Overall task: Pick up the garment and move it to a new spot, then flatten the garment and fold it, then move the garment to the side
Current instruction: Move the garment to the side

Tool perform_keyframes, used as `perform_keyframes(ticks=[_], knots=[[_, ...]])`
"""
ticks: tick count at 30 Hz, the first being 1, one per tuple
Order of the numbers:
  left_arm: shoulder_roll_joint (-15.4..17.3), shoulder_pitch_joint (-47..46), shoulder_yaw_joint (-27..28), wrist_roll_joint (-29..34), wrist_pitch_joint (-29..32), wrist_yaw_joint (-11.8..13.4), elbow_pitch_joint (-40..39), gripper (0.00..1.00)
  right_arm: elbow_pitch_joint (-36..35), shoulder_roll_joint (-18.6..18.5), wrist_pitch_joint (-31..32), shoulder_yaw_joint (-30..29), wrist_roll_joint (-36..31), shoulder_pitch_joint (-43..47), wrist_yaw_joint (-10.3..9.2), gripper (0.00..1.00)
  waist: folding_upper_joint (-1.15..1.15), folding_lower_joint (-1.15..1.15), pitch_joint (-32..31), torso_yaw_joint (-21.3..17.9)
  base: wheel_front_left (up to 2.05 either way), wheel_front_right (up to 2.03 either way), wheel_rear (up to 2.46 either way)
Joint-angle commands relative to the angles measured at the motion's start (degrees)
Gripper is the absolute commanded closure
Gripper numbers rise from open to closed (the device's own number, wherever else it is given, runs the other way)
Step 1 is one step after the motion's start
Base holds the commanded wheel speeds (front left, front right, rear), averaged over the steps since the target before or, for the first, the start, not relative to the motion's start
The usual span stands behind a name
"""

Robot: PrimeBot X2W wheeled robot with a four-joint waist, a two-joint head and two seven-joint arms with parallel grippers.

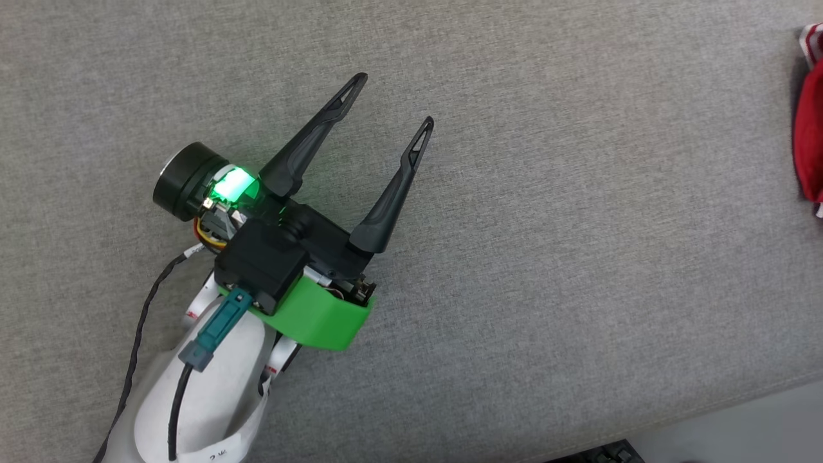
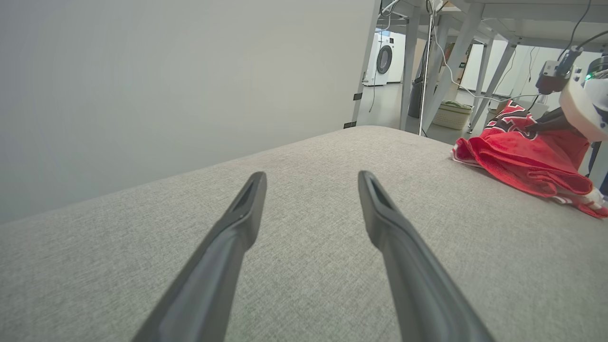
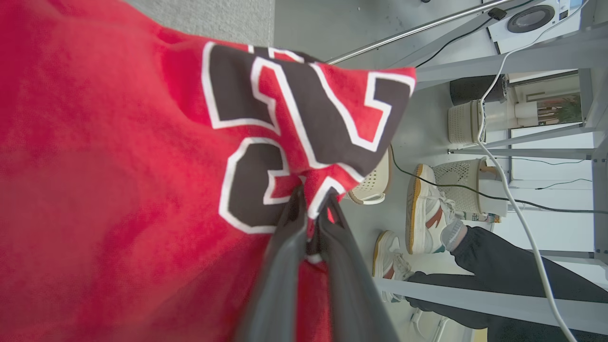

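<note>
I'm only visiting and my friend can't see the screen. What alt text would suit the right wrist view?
The right gripper is shut on a fold of the red garment, pinching it at the black, white-edged lettering. Past the cloth are a grey floor, pale baskets and a person's legs in dark trousers and white sneakers.

I count one jersey (image 3: 118,190); two claws, my left claw (image 1: 393,99) and right claw (image 3: 313,199), four fingers (image 1: 315,138) between them; one grey table (image 1: 578,257); one person (image 3: 498,278) with two shoes (image 3: 427,209); three pale baskets (image 3: 463,122); one washer (image 2: 382,59).
</note>
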Motion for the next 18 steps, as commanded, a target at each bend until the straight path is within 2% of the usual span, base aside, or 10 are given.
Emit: perform_keyframes(ticks=[1, 2, 3, 10, 18], knots=[[0.3, -0.9, 0.2, 0.1, 0.1, 0.3, -0.1, 0.0, 1.2, 0.5, -1.1, -0.4, -1.1, -1.5, -0.08, 0.85, -0.01, -0.01, 0.2, 0.6, 0.0, 0.0, 0.0], [0.2, -0.9, 0.2, 0.0, 0.1, 0.4, 0.1, 0.0, 2.0, 0.8, -2.0, -0.5, -1.6, -2.0, -0.08, 0.19, -0.01, -0.01, -0.1, 0.9, 0.0, 0.0, 0.0], [0.1, -0.8, 0.2, -0.1, 0.0, 0.4, 0.2, 0.0, 2.7, 1.2, -2.5, -0.7, -1.9, -2.4, -0.08, 0.0, -0.01, -0.01, -0.5, 1.0, 0.0, 0.0, 0.0], [-2.3, 1.1, 1.1, -3.1, -0.4, 1.0, 2.9, 0.0, 5.3, 2.8, -5.8, -0.6, -2.5, -3.4, -0.08, 0.0, -0.01, -0.01, -6.4, 2.7, 0.0, 0.0, 0.0], [-5.2, 6.1, 5.6, -6.5, -0.4, 1.4, 5.3, 0.0, -0.8, 6.2, -9.5, -1.6, 1.8, -0.3, -0.08, 0.0, -0.01, -0.01, -17.5, 5.2, 0.0, 0.0, 0.0]])
